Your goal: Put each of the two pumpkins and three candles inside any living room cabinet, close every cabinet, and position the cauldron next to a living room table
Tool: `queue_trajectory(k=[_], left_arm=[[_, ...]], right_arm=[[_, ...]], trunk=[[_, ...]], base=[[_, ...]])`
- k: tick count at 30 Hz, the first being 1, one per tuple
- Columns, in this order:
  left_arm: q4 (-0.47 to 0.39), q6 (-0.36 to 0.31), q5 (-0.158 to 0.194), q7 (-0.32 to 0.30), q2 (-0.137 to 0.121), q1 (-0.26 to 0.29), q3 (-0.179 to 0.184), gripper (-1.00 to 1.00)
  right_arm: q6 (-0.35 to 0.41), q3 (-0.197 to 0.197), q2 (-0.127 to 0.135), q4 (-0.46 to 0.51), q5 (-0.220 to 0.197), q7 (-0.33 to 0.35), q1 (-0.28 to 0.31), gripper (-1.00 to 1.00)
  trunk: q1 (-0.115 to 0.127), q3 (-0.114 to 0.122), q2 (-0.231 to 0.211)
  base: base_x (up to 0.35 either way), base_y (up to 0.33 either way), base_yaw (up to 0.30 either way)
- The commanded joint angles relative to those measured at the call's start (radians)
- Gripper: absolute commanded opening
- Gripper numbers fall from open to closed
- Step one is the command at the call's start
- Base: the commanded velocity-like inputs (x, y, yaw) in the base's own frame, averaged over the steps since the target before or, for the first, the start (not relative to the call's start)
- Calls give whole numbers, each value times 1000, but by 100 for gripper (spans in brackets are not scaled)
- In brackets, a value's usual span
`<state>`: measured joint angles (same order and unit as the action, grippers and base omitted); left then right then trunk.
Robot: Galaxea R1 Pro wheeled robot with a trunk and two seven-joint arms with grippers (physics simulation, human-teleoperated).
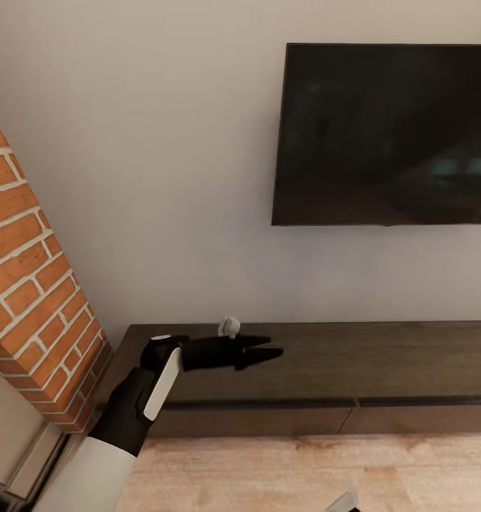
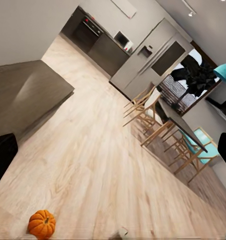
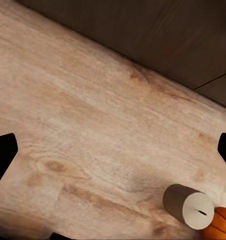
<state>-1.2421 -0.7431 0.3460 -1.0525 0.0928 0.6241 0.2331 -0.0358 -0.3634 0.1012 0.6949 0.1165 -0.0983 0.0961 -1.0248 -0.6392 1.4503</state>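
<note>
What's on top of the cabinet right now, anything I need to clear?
In the head view the cabinet top looks bare, with the left gripper held open over its left end. The arm hides a strip there, and the right end runs out of frame.

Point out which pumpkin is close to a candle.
The pumpkin in the right wrist view, just beyond the grey candle; the pumpkin in the left wrist view sits alone.

Soft, even indoor light, faint shadows beside the candle, dim reflections on the television, renders slightly blurred.
</note>
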Motion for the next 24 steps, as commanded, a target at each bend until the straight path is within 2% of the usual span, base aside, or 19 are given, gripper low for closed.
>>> queue_trajectory(k=[1, 12, 17, 24], left_arm=[[0, -1, -1, 0, 0, -6, 0, 100], [3, 44, -1, 0, -1, -27, 0, 100], [3, 73, -1, 0, -1, -27, 0, 100], [3, 82, 0, 0, -1, -27, 0, 100]], right_arm=[[2, 0, 0, 0, 0, 0, 6, 100], [-1, 3, 0, 15, 0, -3, 63, 100], [-1, 3, 1, 15, 0, -3, 91, 100], [-1, 3, 0, 15, 0, -3, 91, 100]], trunk=[[0, 0, 0], [0, 0, 0], [0, 0, 0], [0, 0, 0]], base=[[0, 0, 0], [-9, 0, 0], [-241, 0, 0], [-324, 0, 0]])
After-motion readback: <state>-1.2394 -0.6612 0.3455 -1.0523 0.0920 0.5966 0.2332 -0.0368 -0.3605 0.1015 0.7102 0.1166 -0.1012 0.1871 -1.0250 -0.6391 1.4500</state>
